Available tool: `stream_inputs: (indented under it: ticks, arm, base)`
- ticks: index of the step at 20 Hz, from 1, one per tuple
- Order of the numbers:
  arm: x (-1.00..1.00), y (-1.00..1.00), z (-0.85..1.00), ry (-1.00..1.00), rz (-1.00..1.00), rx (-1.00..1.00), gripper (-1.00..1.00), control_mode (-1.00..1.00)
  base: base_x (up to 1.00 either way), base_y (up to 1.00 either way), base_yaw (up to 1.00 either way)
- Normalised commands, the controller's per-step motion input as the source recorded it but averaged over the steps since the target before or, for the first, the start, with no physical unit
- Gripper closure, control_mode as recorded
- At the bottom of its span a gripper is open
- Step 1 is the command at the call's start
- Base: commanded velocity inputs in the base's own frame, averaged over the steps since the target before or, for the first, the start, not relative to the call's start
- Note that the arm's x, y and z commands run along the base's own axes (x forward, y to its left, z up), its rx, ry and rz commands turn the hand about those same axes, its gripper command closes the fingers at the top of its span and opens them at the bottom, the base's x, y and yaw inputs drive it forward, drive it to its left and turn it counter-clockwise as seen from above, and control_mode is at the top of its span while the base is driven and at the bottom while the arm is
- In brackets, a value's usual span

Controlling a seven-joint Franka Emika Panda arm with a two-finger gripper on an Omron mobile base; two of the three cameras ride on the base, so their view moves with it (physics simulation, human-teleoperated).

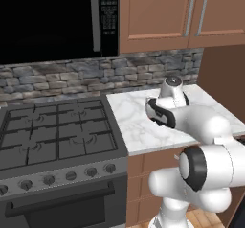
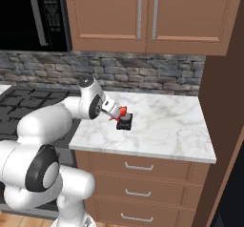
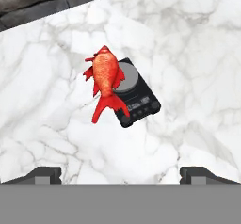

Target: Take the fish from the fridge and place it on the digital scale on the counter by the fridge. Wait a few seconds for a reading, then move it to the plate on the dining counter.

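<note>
The red-orange fish (image 3: 105,79) lies across the left edge of the digital scale (image 3: 136,93), its tail hanging onto the marble counter (image 3: 188,53), at the centre of the hand view. The claw (image 3: 120,173) hovers above, fingers spread wide and empty.

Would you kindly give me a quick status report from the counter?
Gripper open, holding nothing, above the counter. Fish lies on the scale, overhanging one edge. Nothing in the way.
</note>
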Motion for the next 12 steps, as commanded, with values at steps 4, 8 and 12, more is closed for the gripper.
stream_inputs:
  ticks: [4,8,12]
  arm:
    - [0.53,0.02,-0.09,0.08,0.0,-0.02,-1.0,-1.0]
    - [0.55,0.0,-0.22,0.14,0.0,-0.03,-1.0,-1.0]
    - [0.58,0.0,-0.29,0.16,0.0,-0.05,-1.0,-1.0]
  base:
    - [0.0,0.0,0.0]
    - [0.0,0.0,0.0]
    - [0.0,0.0,0.0]
